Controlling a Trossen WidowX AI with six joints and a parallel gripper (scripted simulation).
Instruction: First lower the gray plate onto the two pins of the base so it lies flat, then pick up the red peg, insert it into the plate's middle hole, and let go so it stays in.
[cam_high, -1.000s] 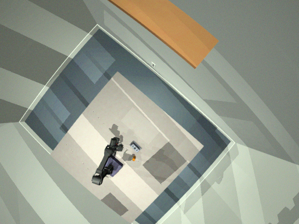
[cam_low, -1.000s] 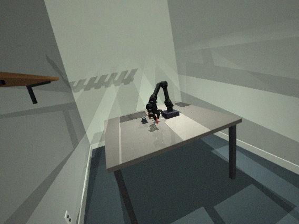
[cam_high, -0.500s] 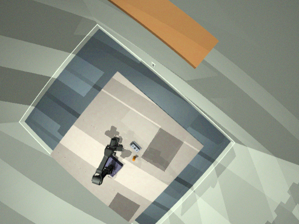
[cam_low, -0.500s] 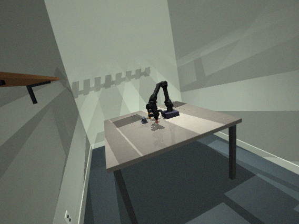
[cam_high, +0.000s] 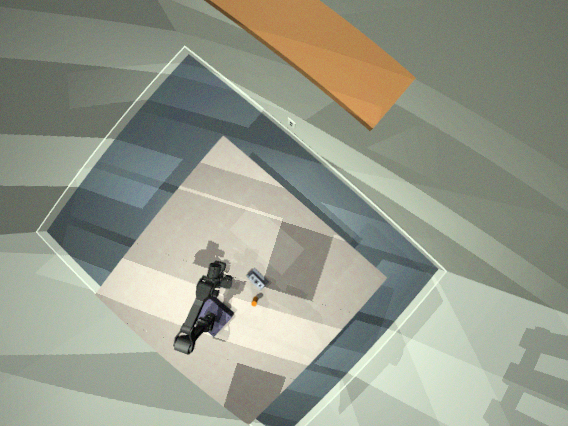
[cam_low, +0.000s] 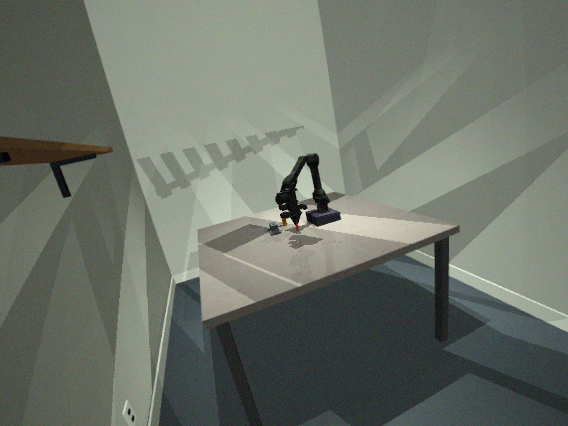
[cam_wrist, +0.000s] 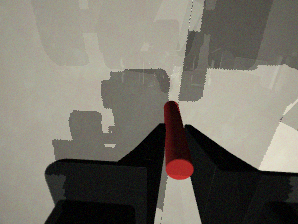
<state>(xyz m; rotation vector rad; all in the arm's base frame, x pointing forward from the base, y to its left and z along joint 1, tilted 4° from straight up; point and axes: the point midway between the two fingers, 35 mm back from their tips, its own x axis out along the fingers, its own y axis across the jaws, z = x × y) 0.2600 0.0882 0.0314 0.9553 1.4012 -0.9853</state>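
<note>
Hand: on my wrist view the hand (cam_wrist: 175, 150) was pinching the red peg (cam_wrist: 175, 145), one dark finger (cam_wrist: 142, 150) pressed to each side of it.
Peg: it ran away from the camera between the fingers, its round near end facing me; the far end stood out over the shadowed table (cam_wrist: 50, 75). Whether the peg's tip touched the table I could not tell.
Exterior view: the peg showed only as a thin red sliver (cam_low: 297, 226) under the hand (cam_low: 295, 217), pointing down at the table.
Top view: the arm (cam_high: 200, 305) hid the peg entirely.
Plate and base: a small gray block (cam_high: 257, 278) lay just beside the hand; I could not separate the plate from the base, nor see pins or holes.
Orange item: a small orange thing (cam_high: 256, 300) lay near the block, too small to identify.
Arm mount: the purple base (cam_high: 220, 312) was partly covered by the arm.
</note>
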